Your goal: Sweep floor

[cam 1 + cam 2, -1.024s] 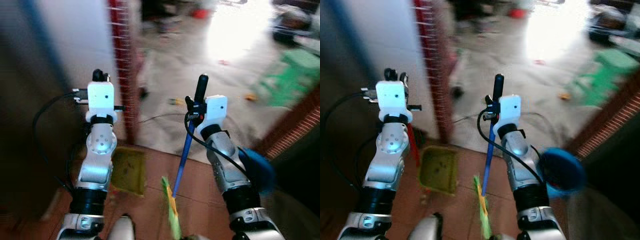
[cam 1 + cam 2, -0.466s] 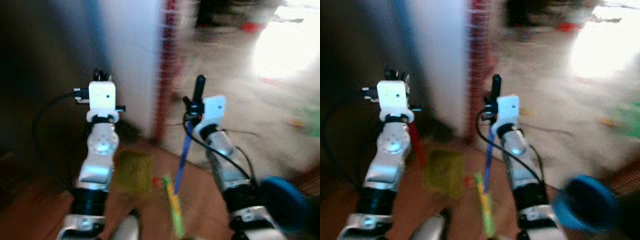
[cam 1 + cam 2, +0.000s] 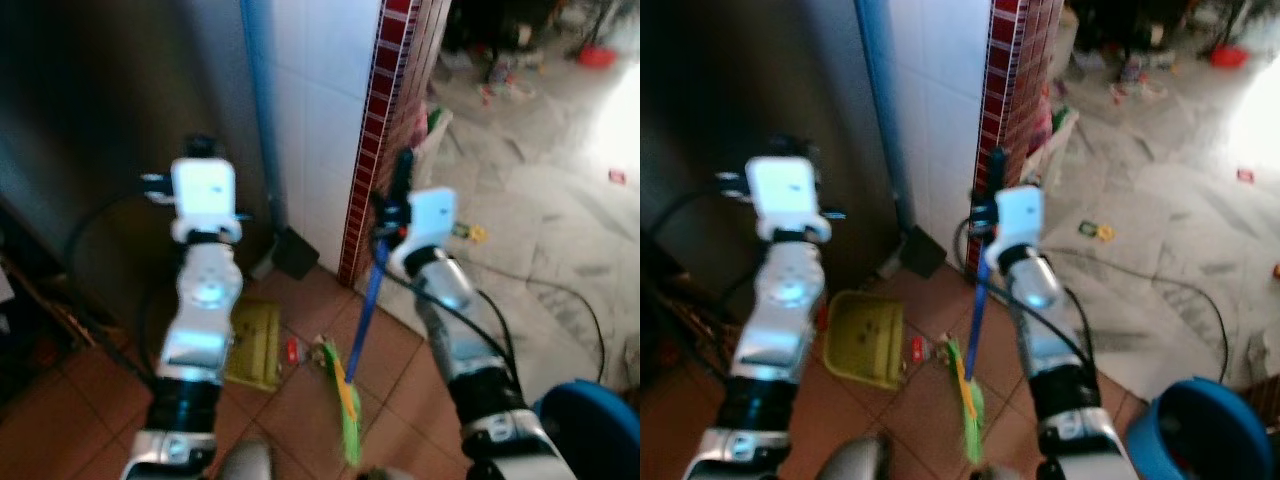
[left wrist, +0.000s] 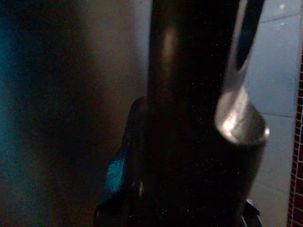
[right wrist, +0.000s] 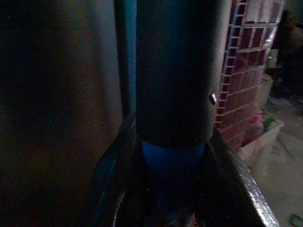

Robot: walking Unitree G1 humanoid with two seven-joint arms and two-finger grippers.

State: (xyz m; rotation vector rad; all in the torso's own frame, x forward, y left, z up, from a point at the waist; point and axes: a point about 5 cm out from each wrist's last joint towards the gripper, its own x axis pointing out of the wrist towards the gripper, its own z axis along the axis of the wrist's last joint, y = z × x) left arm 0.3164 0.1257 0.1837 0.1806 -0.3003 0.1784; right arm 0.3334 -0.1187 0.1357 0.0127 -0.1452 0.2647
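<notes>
I see a blue broom handle (image 3: pixel 978 300) with a green and yellow head (image 3: pixel 967 410), an olive-yellow dustpan (image 3: pixel 864 325), terracotta floor tiles (image 3: pixel 930 400), a dark red tiled pillar (image 3: pixel 1015 90), a white tiled wall (image 3: pixel 935 110) and a blue bucket (image 3: pixel 1200 430).

arms: silver, jointed | wrists: white cam boxes | cables: blk loops | elbows: blk collars

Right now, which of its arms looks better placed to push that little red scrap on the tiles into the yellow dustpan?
Probably the right. The right gripper is shut on the blue broom handle, whose green head rests on the tiles beside the red scrap. The left gripper seems to hold the yellow dustpan by its handle.
</notes>
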